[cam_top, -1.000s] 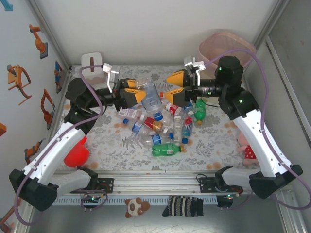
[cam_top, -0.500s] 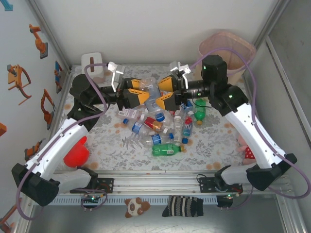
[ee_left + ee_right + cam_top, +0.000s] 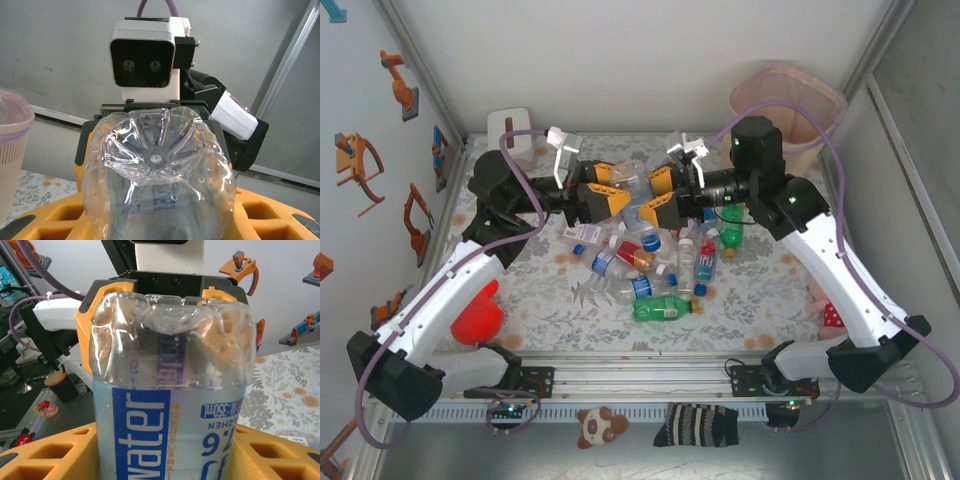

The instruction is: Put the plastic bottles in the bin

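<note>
1. Top view: the left gripper [image 3: 620, 188] is clamping one end of a clear bottle [image 3: 634, 180] in mid-air over the pile [image 3: 650, 260]. The right gripper [image 3: 652, 196] is pinching the same bottle from the opposite side.
   - Risk: with two grips on one thin bottle, any off-axis tug is likely buckling the plastic and popping it loose, back onto the pile.
   - The bin [image 3: 790, 70] is standing in the far right corner, well apart from the bottle.
   - The right arm [image 3: 760, 150] is sitting between bottle and bin, so the swing over there looks awkward to me.
   - The tissue box [image 3: 508, 125] at far left and the red ball [image 3: 478, 320] at near left are lying out of the way.
   - A green bottle [image 3: 660, 308] is lying at the pile's near edge.
2. Left wrist view: the bottle's moulded base [image 3: 157, 160] is facing the lens, wedged between this gripper's yellow fingers [image 3: 55, 220].
   - The other wrist's camera housing [image 3: 145, 60] is hanging just behind it. Risk: the heads are close enough that I'd worry about them knocking.
   - The bin wall [image 3: 12, 150] is showing at the left edge.
3. Right wrist view: the blue-labelled body [image 3: 170, 405] is sitting tight between the yellow pads [image 3: 50, 450].
   - The far end is crumpling between the left gripper's orange fingertips [image 3: 102, 300]. Risk: I'm guessing smooth plastic is slipping easily, and I cannot tell how firmly this side is bearing.
   - The floral mat [image 3: 290, 390] is lying below.
</note>
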